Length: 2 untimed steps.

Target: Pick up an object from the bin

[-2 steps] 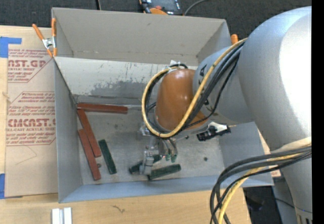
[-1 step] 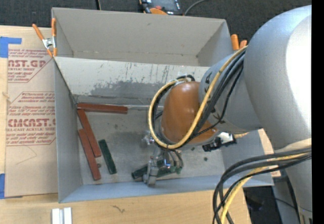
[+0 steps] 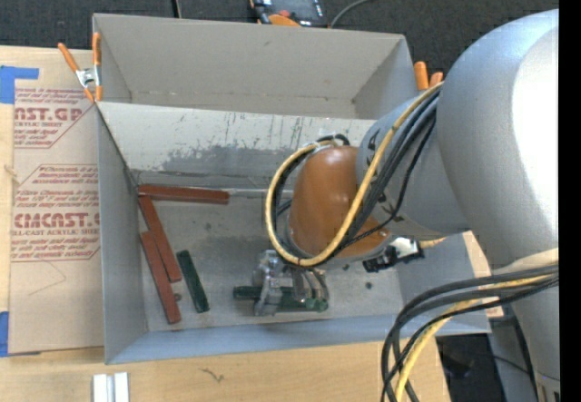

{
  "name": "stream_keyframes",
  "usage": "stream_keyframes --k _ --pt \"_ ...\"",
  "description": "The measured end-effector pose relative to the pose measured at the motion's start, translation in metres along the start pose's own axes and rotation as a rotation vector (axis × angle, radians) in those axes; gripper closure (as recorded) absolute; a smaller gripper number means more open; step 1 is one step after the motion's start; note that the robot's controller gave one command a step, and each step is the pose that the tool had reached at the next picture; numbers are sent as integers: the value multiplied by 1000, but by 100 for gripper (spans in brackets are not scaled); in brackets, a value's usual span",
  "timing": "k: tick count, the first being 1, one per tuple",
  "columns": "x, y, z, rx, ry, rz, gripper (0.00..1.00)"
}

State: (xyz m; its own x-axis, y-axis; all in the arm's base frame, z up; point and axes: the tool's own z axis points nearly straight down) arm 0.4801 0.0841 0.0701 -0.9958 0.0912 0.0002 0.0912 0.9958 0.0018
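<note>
My gripper (image 3: 272, 280) hangs low over the bin's front edge, a little right of the middle, beneath the orange wrist cover. Directly under it lies a dark green flat piece (image 3: 303, 303), stretched left to right along the floor; the gripper's metal body hides its middle. Whether the gripper touches it cannot be made out. A short dark green bar (image 3: 192, 281) lies angled on the floor to the left of the gripper.
A red-brown strip (image 3: 182, 196) lies across the back left of the floor. Two more red-brown strips (image 3: 156, 244) run down the left wall toward the front corner. The arm and its cables cover the bin's right side.
</note>
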Motion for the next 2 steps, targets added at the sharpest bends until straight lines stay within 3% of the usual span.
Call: stream_keyframes --k 1,2 --pt "-30 20 -167 -2 -10 15 100" --pt "-2 2 -163 2 0 -353 100"
